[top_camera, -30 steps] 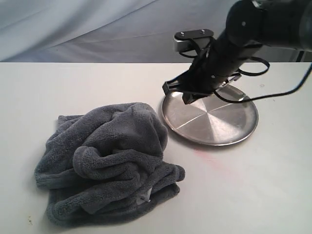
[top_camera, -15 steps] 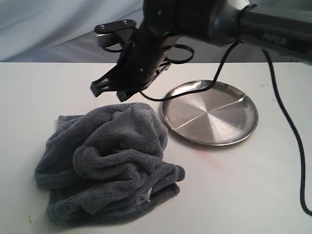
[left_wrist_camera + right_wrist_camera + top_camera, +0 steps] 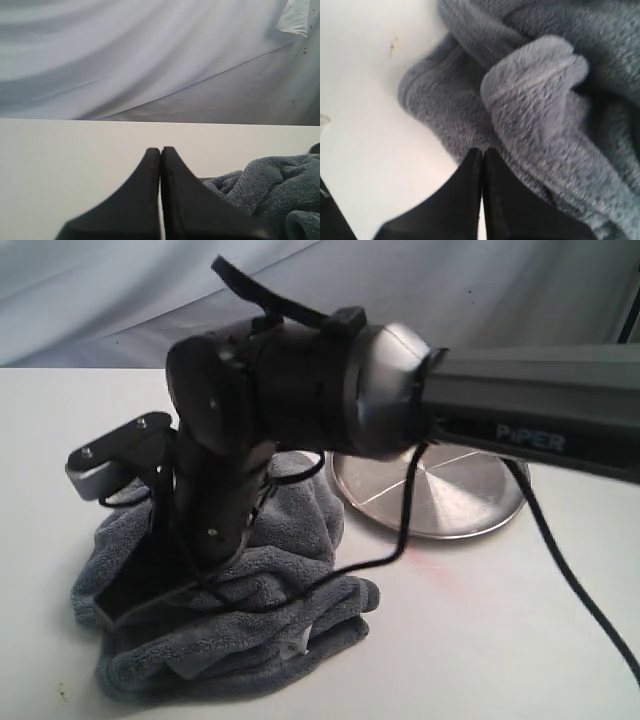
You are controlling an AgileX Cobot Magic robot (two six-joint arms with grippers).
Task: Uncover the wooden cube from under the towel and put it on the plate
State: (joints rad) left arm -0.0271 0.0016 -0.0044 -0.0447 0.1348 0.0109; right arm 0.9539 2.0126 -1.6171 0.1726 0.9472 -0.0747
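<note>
The dark grey towel (image 3: pixel 250 640) lies bunched on the table, left of the silver plate (image 3: pixel 470 495), which has nothing on it. The wooden cube is hidden. My right arm reaches across the middle and covers much of the towel. Its gripper (image 3: pixel 110 608) is above the towel's front edge. In the right wrist view that gripper (image 3: pixel 481 150) is shut and holds nothing, its tips above the hem of the towel (image 3: pixel 545 100) where cloth meets table. My left gripper (image 3: pixel 160 149) is shut and holds nothing, hovering over bare table with the towel (image 3: pixel 270 190) off to one side.
The white table (image 3: pixel 480 640) stretches in front of and right of the towel. A black cable (image 3: pixel 570 580) from the right arm hangs over the plate and the table's right part. Pale grey cloth (image 3: pixel 150 60) hangs behind the table.
My right arm swung left from above the plate, passed over the towel, and came forward to above the towel's front edge. The towel and plate have not moved.
</note>
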